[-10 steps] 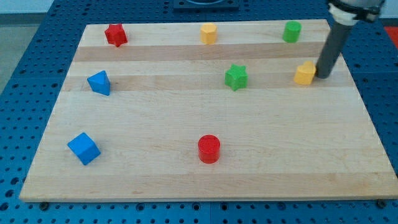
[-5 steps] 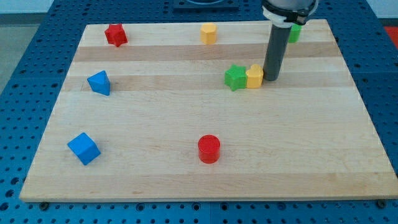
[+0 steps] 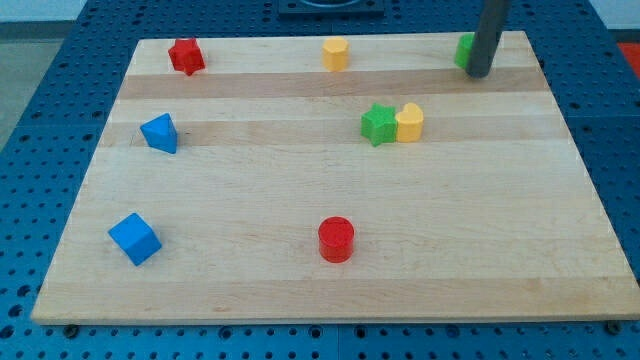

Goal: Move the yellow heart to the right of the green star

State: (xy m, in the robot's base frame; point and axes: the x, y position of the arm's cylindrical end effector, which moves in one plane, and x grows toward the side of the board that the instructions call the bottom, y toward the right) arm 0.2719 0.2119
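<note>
The yellow heart (image 3: 409,122) sits on the wooden board, touching the right side of the green star (image 3: 378,124), a little right of the board's middle. My tip (image 3: 480,73) is up near the view's top right, well away from both, above and to the right of the heart. The rod partly hides a green block (image 3: 463,50) at the board's top edge.
A red star (image 3: 185,56) sits at top left and a yellow block (image 3: 335,53) at top middle. A blue block (image 3: 159,133) lies at left, a blue cube (image 3: 134,238) at bottom left, and a red cylinder (image 3: 336,239) at bottom middle.
The yellow heart slid left from the board's right side until it met the green star. My tip then pulled back up and right to the top edge.
</note>
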